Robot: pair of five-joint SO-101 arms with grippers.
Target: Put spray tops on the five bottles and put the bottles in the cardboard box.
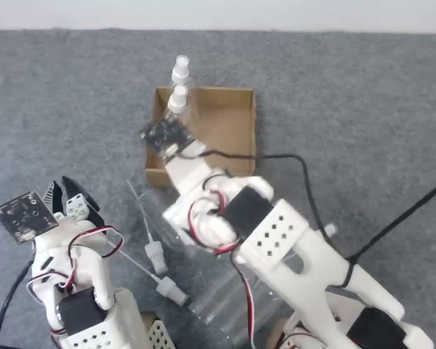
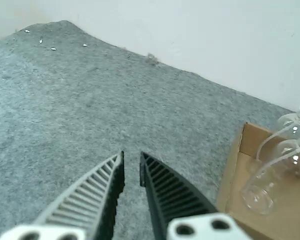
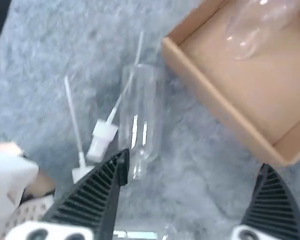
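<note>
Bright, even light; soft faint shadows

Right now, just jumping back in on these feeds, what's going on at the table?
The right claw hangs wide open and empty above a clear bottle lying on the carpet beside the cardboard box, with loose spray tops next to it. Two bottles with tops on stand in the box's far corner. The left claw is off to the side over bare carpet, barely open, holding nothing.

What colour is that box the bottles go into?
Plain light brown; the cardboard box shows best in the right wrist view.
</note>
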